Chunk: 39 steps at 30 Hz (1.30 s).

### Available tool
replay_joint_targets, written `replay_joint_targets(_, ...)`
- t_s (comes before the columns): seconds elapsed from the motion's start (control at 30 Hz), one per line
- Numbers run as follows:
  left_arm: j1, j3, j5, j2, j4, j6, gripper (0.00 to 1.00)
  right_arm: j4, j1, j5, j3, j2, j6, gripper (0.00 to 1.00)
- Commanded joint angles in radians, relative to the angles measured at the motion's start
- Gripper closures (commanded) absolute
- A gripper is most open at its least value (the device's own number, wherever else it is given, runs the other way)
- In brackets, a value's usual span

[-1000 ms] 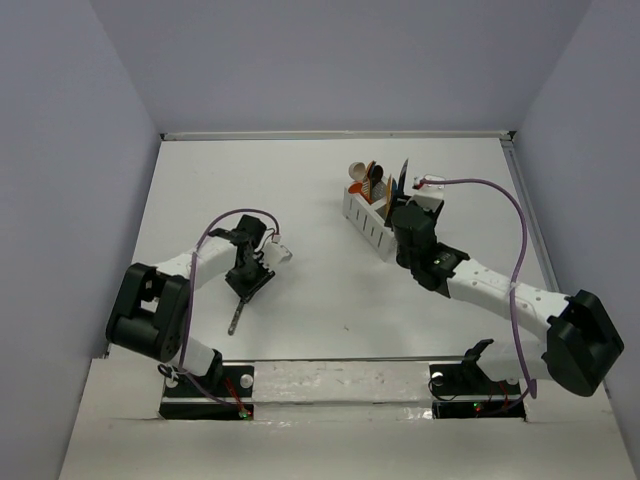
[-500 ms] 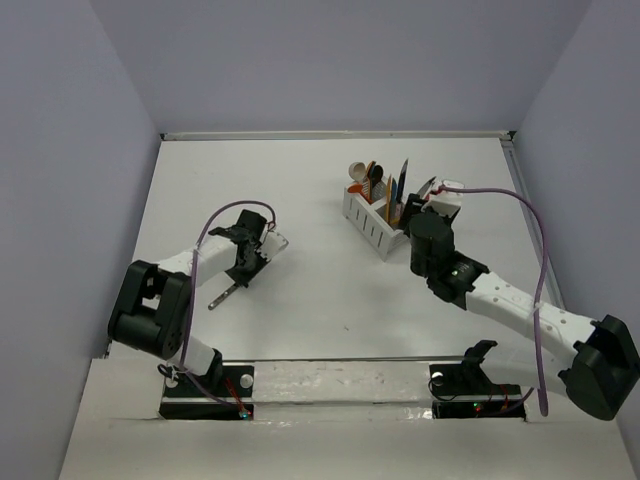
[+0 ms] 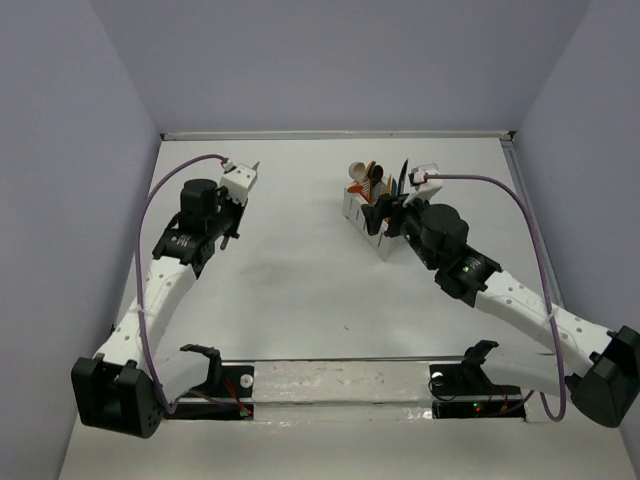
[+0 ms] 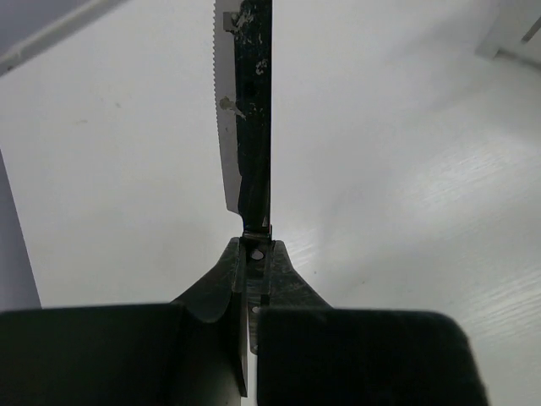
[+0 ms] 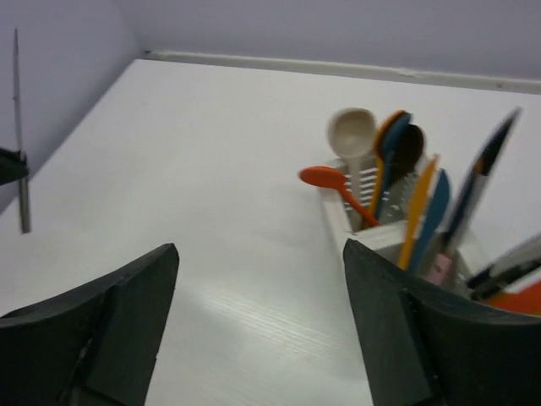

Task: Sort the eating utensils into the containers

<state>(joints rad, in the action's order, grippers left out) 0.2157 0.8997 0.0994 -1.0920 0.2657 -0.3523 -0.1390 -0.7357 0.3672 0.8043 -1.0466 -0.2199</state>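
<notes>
Left wrist: knife (image 4: 245, 110) handle clamped between closed jaws.

A robotics lab test cell rather than a home or kitchen. A bare white worktop (image 3: 300, 290) is boxed in on three sides by plain pale lilac walls (image 3: 340, 60). Two black-and-white robot arms, the left arm (image 3: 160, 285) and the right arm (image 3: 520, 300), rise from black mounts (image 3: 470, 385) at the near edge. Purple cables (image 3: 480, 180) loop off them, and small indicator lights (image 3: 246, 411) glow at the mounts. One homely item stands there: a white caddy (image 3: 365, 228) of cutlery (image 3: 375, 178).
</notes>
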Motion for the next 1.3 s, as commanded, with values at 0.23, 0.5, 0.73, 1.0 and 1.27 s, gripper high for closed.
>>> replay_joint_targets(0.23,0.001,0.177,0.160,0.116,-0.075,0.268,1.00,-0.235,-0.220,-0.269,0.358,-0.390,-0.001,0.02)
replay_joint_targets(0.5,0.001,0.206,0.174,0.139,-0.098,0.377,1.00,-0.431,-0.318,-0.211,0.516,-0.644,-0.012,0.20)
replay_joint_targets(0.73,0.001,0.194,0.195,0.159,-0.111,0.404,1.00,-0.470,-0.318,-0.116,0.576,-0.725,-0.038,0.35)
replay_joint_targets(1.0,0.001,0.180,0.232,0.184,-0.108,0.423,1.00,-0.452,-0.318,-0.090,0.659,-0.829,-0.018,0.45)
replay_joint_targets(1.27,0.001,0.139,0.247,0.199,-0.102,0.414,1.00,-0.447,-0.318,-0.077,0.704,-0.866,-0.012,1.00)
